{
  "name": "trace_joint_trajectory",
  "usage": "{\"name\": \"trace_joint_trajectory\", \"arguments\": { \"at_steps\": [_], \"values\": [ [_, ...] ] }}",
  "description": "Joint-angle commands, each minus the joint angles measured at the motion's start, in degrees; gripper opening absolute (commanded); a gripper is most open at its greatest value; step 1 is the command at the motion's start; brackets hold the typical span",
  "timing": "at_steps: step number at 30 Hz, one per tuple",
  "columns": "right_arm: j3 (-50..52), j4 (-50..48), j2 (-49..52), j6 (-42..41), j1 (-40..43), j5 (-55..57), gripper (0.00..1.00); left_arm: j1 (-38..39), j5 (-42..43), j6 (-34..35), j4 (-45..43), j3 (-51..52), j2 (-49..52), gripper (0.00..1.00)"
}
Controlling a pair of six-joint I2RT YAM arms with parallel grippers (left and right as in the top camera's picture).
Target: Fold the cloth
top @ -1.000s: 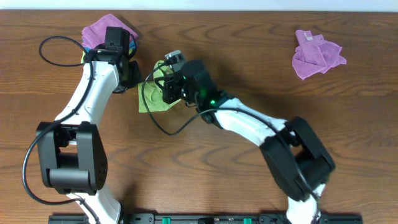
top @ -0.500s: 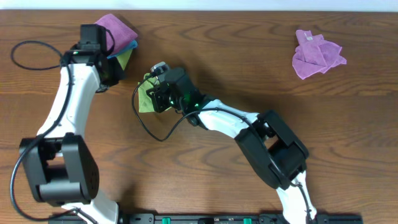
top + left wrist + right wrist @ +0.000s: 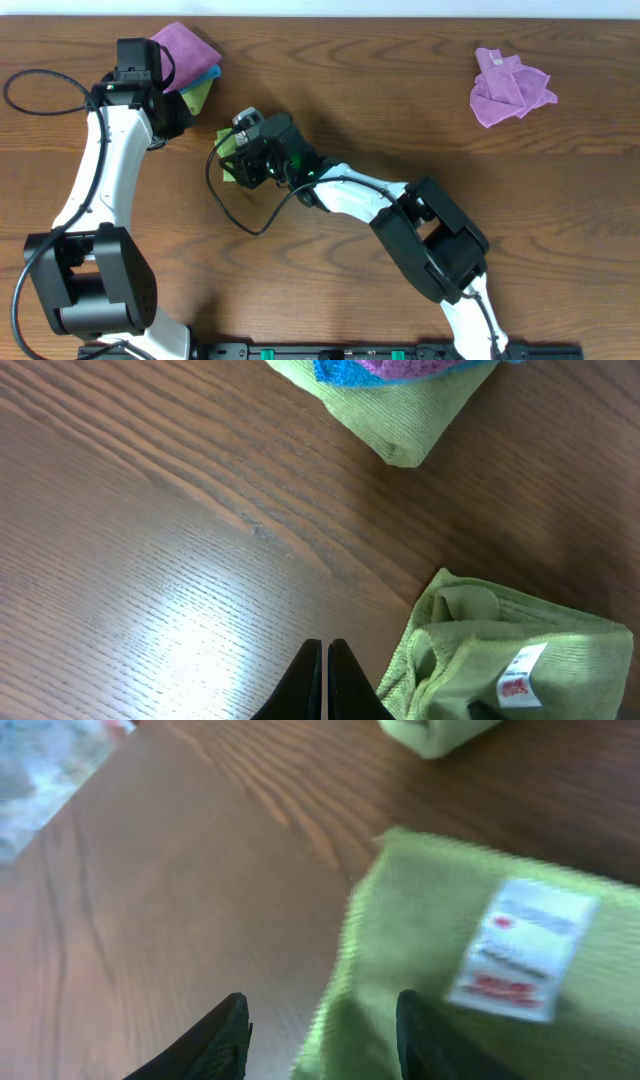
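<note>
The lime-green cloth [image 3: 228,166] lies bunched and partly folded on the wooden table, mostly hidden under my right arm in the overhead view. Its white-and-red tag [image 3: 520,950] faces up. My right gripper [image 3: 320,1040] is open and low over the cloth [image 3: 430,910], its fingers on either side of the cloth's left edge; it also shows in the overhead view [image 3: 245,160]. My left gripper [image 3: 325,675] is shut and empty above bare table, to the left of the cloth [image 3: 470,650]. In the overhead view the left gripper [image 3: 172,120] sits beside the cloth stack.
A stack of folded cloths lies at the back left: purple [image 3: 180,45] on top, blue [image 3: 206,74] under it, and a green one [image 3: 400,415] at the bottom. A crumpled purple cloth [image 3: 510,85] lies at the back right. A black cable loops left of the left arm.
My left gripper has drawn back to the left, away from the cloth. My right gripper has moved left over the cloth, which now looks more bunched and smaller.
</note>
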State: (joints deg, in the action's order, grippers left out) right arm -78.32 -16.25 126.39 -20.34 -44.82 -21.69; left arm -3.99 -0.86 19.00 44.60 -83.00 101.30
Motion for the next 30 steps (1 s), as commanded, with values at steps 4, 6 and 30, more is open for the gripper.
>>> {"name": "trace_joint_trajectory", "arguments": {
  "at_steps": [4, 6, 30],
  "values": [
    [-1.2, 1.1, 0.5, 0.0, -2.1, -2.8, 0.48, -1.5, -0.8, -1.2, 0.2, -0.1, -1.1, 0.13],
    [-1.2, 0.9, 0.3, 0.0, -1.9, -2.8, 0.49, -1.9, -0.6, -1.2, 0.3, -0.1, -1.2, 0.15],
    [3.0, 52.3, -40.3, 20.5, 20.2, -2.3, 0.99, -2.9, 18.3, -3.6, 7.5, 4.4, -8.9, 0.95]
  ]
}}
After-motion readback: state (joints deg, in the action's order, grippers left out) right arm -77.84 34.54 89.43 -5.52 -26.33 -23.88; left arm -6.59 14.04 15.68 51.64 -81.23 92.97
